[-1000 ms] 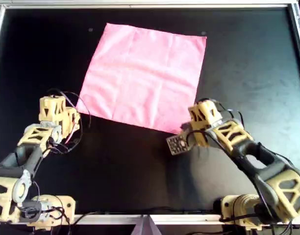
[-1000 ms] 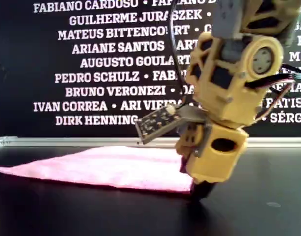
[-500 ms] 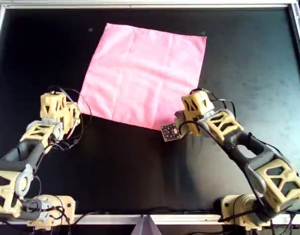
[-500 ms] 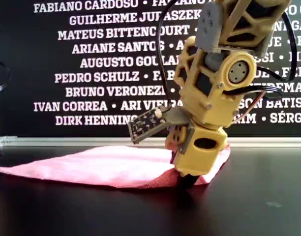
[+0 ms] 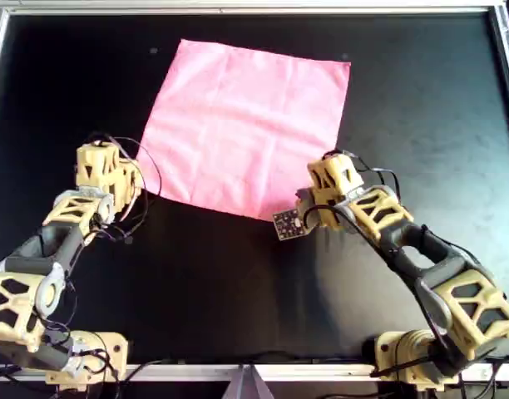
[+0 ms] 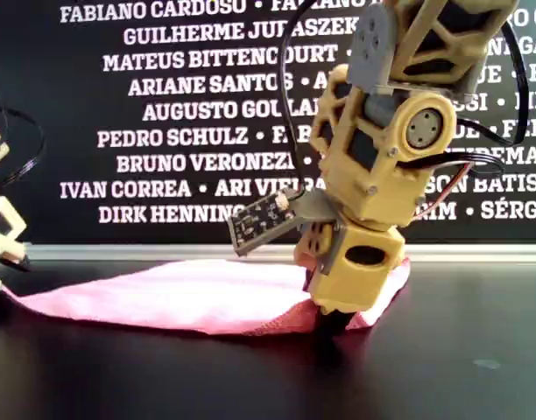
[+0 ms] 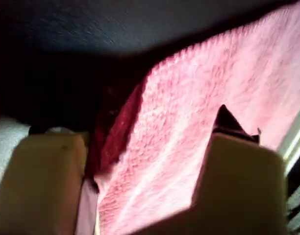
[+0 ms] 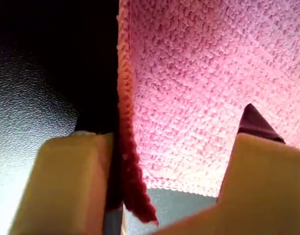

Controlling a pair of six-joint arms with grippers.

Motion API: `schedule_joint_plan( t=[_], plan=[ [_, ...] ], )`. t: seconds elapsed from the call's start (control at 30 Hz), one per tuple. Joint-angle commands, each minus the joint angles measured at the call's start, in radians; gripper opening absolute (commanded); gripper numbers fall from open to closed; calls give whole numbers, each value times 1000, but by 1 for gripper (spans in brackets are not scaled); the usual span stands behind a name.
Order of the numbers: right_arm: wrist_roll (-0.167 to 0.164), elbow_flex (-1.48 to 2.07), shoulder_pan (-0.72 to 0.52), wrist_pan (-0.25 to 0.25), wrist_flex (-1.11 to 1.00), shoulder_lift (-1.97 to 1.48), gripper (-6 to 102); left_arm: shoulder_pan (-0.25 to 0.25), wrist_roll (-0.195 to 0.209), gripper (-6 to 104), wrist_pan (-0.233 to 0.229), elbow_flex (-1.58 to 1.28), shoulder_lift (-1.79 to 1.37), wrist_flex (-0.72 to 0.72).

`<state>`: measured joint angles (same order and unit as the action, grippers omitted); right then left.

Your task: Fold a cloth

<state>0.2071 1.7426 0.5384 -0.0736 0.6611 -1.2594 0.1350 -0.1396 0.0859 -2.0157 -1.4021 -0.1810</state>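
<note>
Both tools sit at the near edge of the cloth (image 5: 248,129) in the overhead view. The left tool (image 5: 113,176) is at the cloth's corner on that view's left, and the right tool (image 5: 308,208) is over the near corner on that view's right. The cloth is a pink square lying turned at an angle on the black counter (image 5: 421,108), toward the far side and flat across most of its surface.

From the exterior view, the right tool (image 6: 334,319) points straight down onto the counter (image 6: 461,367) with the cloth (image 6: 180,293) bunched up around it, a flap of pink standing just behind it. At the exterior view's left edge only part of the left arm (image 6: 1,241) shows, at the cloth's far tip.

Looking along the left tool (image 7: 145,191) in its wrist view, the fingers (image 7: 243,181) stand wide apart, with the edge of the cloth (image 7: 199,112) lying between them, one border curled up dark red beside one finger.

Along the right tool (image 8: 164,186), the fingers (image 8: 71,186) are likewise spread wide, astride a corner of the cloth (image 8: 204,73), whose edge stands folded up against one finger.
</note>
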Motion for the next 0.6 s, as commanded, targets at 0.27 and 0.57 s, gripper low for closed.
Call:
schedule_joint_plan(
  t=[0.27,0.57],
  plan=[
    [3,-41,-8,8,-35,5,86,54,-69,78,6,23,26,0],
    [3,-40,-9,3,-34,3,67,55,-80,47,12,25,26,3]
  ],
)
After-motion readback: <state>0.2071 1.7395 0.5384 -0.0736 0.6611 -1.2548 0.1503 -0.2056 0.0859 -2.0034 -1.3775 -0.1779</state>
